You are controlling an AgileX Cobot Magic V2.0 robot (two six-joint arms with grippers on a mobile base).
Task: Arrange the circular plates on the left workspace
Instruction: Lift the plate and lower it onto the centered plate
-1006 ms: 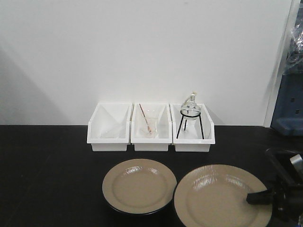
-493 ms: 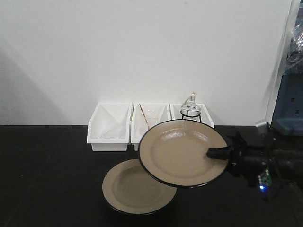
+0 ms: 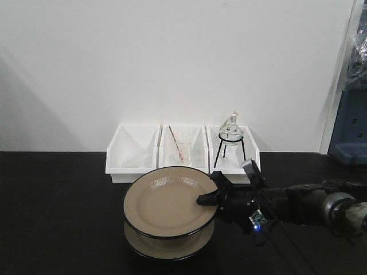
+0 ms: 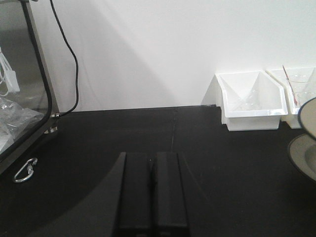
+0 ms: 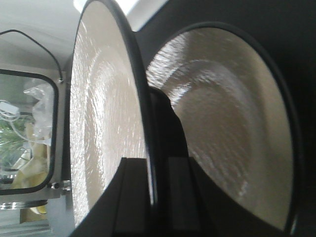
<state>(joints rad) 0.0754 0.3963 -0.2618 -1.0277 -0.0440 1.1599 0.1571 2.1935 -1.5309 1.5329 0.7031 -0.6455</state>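
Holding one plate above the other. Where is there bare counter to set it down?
The black countertop is bare left of the lower plate, from the left bin out to the glass enclosure. Crowded: the strip between bins and plates, and the right, where the right gripper holds the upper plate.

A: Upper plate [image 3: 166, 200]?
B: Glossy tan face, dark rim; the lower plate [image 3: 169, 247] shines the same.
A: Countertop [image 3: 57, 217]?
B: Matt black; bins [image 3: 133, 156] smooth white plastic; flask [image 3: 231, 130] clear glass, on a thin black metal stand [image 3: 219, 154].
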